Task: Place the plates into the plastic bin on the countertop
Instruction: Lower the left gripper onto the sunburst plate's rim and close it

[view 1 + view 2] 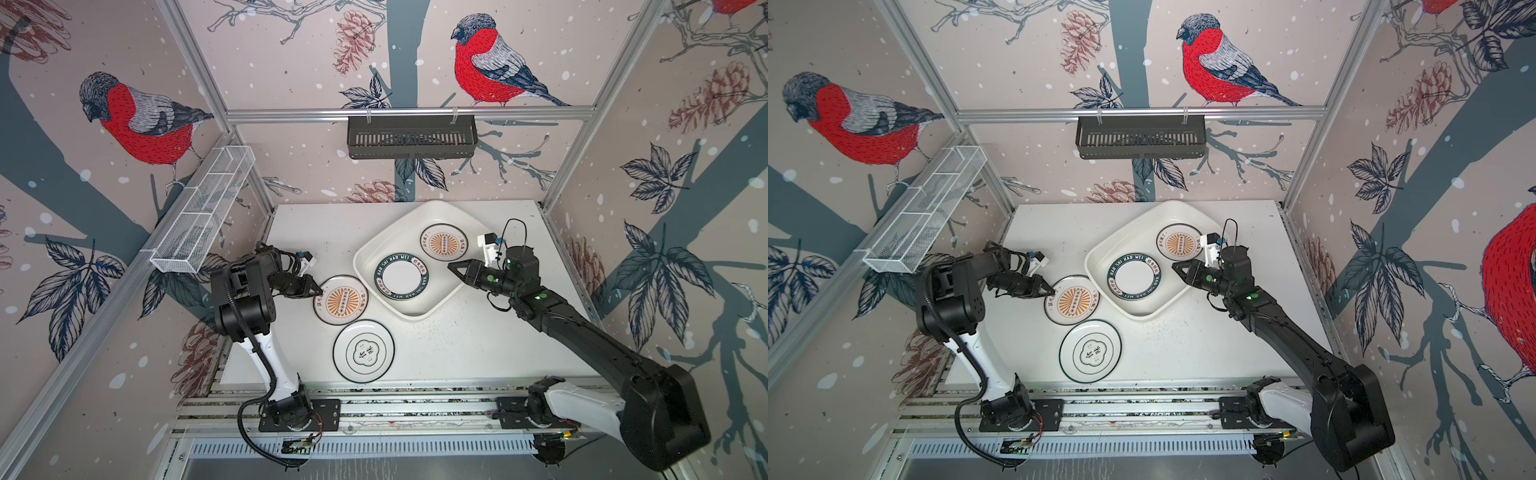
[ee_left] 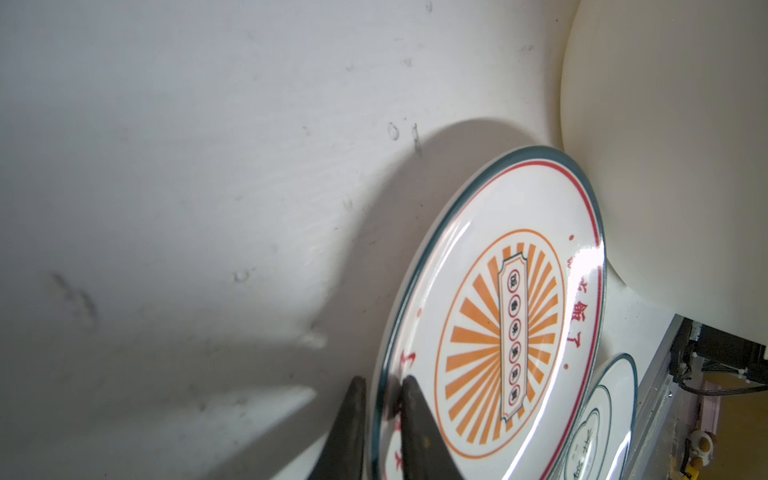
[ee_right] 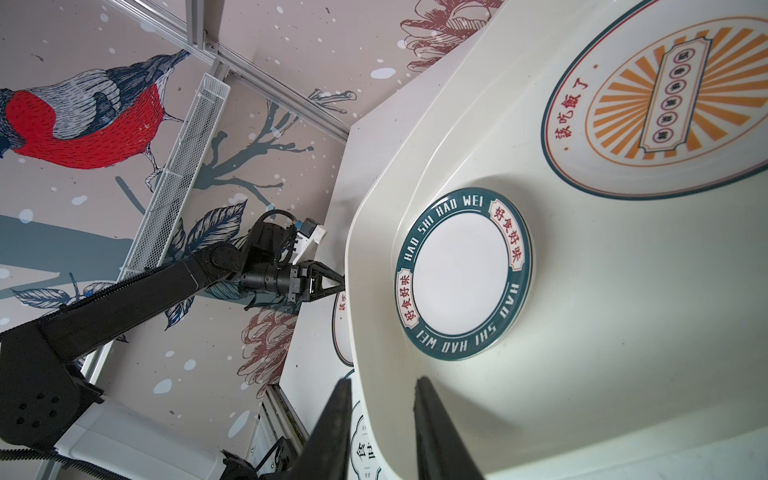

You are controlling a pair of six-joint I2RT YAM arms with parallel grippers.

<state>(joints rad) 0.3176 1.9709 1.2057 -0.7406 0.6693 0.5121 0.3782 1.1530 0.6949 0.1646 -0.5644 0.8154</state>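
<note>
White countertop [image 1: 478, 345], bird walls [image 1: 291, 62]. Left gripper [image 1: 319, 288] pinches the sunburst plate [image 1: 340, 300] rim; right gripper [image 1: 451, 266] hangs over the plastic bin [image 1: 440, 291], fingers [image 3: 434, 432] apart.

Black slotted basket [image 1: 411, 137], white mesh rack [image 1: 203, 212], bird wallpaper [image 1: 137, 120]

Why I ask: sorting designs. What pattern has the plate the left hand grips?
Orange sunburst centre on the plate; left wrist view.

Open countertop [image 1: 307, 228] at far left and near right. Plastic bin [image 1: 395, 239] wall stands just right of the sunburst plate [image 1: 340, 300]; the emblem plate [image 1: 363, 351] blocks its near side. Bin floor is bare at the far-left corner and near right.
</note>
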